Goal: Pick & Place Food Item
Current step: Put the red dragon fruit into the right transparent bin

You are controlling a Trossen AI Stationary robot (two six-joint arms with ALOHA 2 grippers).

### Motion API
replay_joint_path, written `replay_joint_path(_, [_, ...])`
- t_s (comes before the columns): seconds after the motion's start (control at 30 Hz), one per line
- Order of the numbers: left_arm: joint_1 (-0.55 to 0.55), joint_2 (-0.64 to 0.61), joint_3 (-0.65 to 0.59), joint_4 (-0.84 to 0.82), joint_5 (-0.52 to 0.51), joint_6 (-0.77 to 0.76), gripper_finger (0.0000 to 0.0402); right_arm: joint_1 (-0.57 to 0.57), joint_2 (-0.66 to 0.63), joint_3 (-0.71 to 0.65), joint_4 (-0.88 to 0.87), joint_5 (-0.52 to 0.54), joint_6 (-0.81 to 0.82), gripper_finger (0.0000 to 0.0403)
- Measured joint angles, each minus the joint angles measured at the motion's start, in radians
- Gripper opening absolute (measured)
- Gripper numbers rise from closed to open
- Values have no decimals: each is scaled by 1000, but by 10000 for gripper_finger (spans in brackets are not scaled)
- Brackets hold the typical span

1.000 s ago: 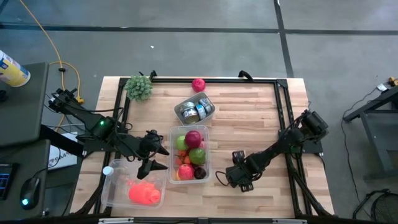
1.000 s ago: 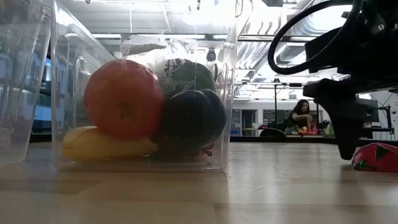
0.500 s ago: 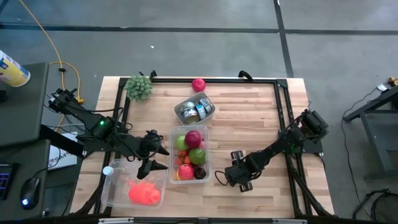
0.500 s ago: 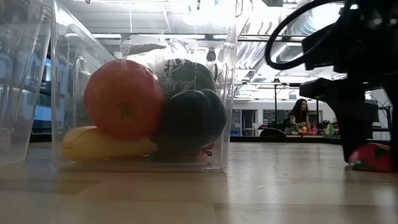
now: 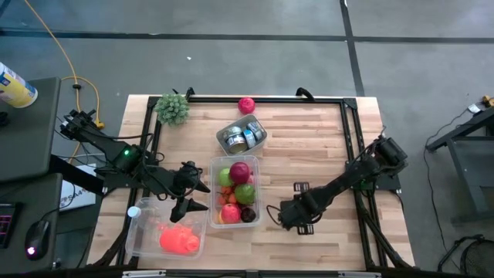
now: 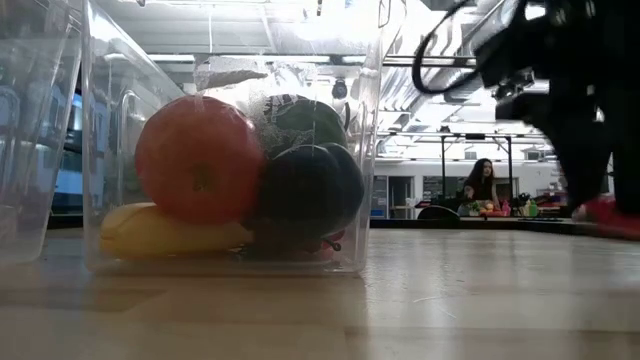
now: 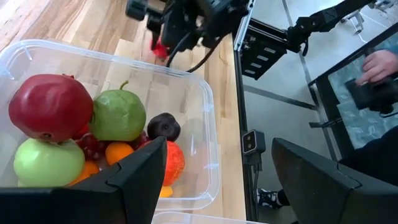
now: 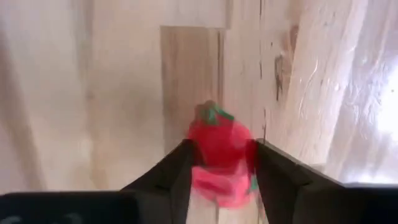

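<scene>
The right gripper [image 8: 219, 163] pinched a small red food item with a green stem [image 8: 219, 152] between its two dark fingers [image 8: 168, 171] above the wooden table [image 5: 324, 147], the item pressed on both sides and sitting near the table's front, just to the right of a clear plastic bin [image 5: 258, 202] packed with fruit. From overhead, the right arm [image 5: 351, 177] reached in from the table's right edge and bent low toward that bin, its gripper hiding the item from above. The bin held a dark red pomegranate [image 7: 51, 107], a green guava-like fruit [image 7: 118, 116], a green apple [image 7: 48, 163], a dark plum [image 7: 163, 127] and orange pieces [image 7: 118, 152]. At table height the red item [image 6: 612, 215] showed at the far right, partly behind the dark arm, while the bin's fruit filled the left of the view. The left gripper [image 5: 187, 197] hung between the fruit bin and a second clear bin [image 5: 139, 235] at the front left, which contained a bright pink-red item [image 5: 180, 241]; its fingers [image 7: 134, 180] stood spread with nothing between them. A smaller container with cans [image 5: 241, 137], a green leafy item [image 5: 173, 109] and a red round fruit [image 5: 246, 105] lay toward the back of the table. A person [image 6: 482, 186] sat in the room beyond.
</scene>
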Motion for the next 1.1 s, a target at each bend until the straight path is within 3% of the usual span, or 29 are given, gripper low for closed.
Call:
replay_joint_path(0.23, [0, 0, 0, 0, 0, 0, 281, 0, 0, 255, -330, 24, 5, 78])
replay_joint_path(0.37, [0, 0, 0, 0, 0, 0, 281, -15, -1, 380, -427, 43, 4, 14])
replay_joint_path(0.47, [0, 0, 0, 0, 0, 0, 281, -30, -1, 436, -477, 43, 56, 4])
replay_joint_path(0.77, [0, 0, 0, 0, 0, 0, 281, -62, -7, 442, -619, 29, 192, 43])
replay_joint_path(0.97, [0, 0, 0, 0, 0, 0, 281, -98, -100, 378, -619, 7, 336, 112])
replay_joint_path(1.1, [0, 0, 0, 0, 0, 0, 281, -106, -229, 271, -619, -3, 454, 164])
